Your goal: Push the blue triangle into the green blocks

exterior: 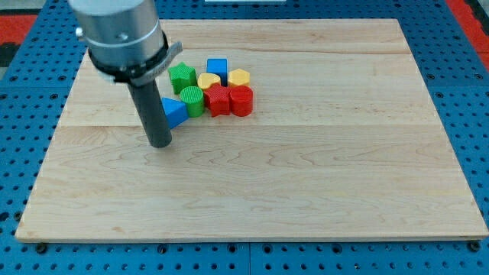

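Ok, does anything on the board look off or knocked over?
Nothing stands out. The blocks sit upright in one tight cluster near the view's top: blue triangle against a green block, my tip just left of and below the triangle. No damage shows on the board.

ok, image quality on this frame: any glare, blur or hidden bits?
Camera view: even light, no hard glare on the board; blocks sharp; soft shadow beside my tip; the rod hides part of the blue triangle, which touches the green cylinder.
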Robot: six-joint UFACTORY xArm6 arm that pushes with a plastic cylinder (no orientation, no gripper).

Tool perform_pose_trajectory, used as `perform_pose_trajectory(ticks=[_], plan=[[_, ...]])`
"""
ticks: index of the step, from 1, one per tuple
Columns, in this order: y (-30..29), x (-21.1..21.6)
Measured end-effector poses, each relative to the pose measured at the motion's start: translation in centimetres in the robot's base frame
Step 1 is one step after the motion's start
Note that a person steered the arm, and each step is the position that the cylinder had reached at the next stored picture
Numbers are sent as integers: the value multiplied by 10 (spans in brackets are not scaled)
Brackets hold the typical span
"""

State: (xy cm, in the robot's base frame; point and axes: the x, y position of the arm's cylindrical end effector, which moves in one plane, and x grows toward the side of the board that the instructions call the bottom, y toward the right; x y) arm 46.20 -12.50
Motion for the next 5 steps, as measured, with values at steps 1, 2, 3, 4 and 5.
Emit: perform_pose_trajectory(ticks=[1, 2, 3, 4, 5], plan=[[3, -21], [-5, -45], [-5, -58], [-10, -58], [-17, -67]])
